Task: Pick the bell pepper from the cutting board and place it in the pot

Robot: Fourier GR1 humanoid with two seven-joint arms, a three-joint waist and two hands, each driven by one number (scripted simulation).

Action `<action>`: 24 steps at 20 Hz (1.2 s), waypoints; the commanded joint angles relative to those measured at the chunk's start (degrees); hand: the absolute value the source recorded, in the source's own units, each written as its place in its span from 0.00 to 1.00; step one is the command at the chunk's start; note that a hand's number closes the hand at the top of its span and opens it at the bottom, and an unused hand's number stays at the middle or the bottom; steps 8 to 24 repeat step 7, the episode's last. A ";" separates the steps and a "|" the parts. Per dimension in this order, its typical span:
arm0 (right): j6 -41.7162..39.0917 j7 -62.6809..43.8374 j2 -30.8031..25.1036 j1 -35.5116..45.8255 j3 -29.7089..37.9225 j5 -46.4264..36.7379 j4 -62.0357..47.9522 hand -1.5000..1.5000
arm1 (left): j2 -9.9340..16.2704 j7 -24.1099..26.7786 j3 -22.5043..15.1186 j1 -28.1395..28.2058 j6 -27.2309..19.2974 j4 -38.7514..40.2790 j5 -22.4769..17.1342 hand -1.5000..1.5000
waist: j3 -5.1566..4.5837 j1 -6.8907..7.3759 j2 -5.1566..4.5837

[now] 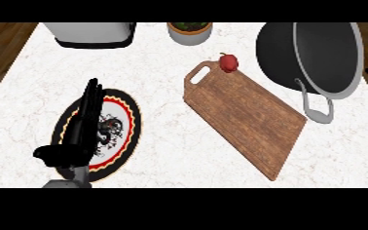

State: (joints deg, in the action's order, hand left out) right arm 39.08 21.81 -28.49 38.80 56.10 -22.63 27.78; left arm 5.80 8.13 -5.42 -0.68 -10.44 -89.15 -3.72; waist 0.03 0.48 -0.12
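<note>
Plate (pixel 128 122) partly under left hand (pixel 82 126); pot (pixel 287 48) cut off.

White marbled counter (pixel 173 126) fills view; brown wood floor (pixel 14 39) at upper left edge.

The small red bell pepper (pixel 229 62) sits at the handle end of the brown wooden cutting board (pixel 244 119), beside the large dark pot (pixel 287 53); the black left hand (pixel 81 126) is open above a round patterned plate (pixel 128 126).

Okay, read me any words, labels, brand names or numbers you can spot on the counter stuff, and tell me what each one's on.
None: no readable text anywhere.
The plate carries only a dark drawn figure inside a red and yellow border, no letters.
The pot, cutting board and grey appliance show no markings.
</note>
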 commanded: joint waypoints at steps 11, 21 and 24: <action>1.78 2.43 1.01 -7.98 -0.83 10.18 8.90 0.00 | -0.69 -1.53 0.33 1.72 -0.45 -3.60 0.97 0.50 | -0.03 -0.42 0.20; 1.78 2.43 1.01 -7.98 -0.83 10.18 8.90 0.00 | -0.69 -1.53 0.33 1.72 -0.45 -3.60 0.97 0.50 | -0.03 -0.42 0.20; 1.78 2.43 1.01 -7.98 -0.83 10.18 8.90 0.00 | -0.69 -1.53 0.33 1.72 -0.45 -3.60 0.97 0.50 | -0.03 -0.42 0.20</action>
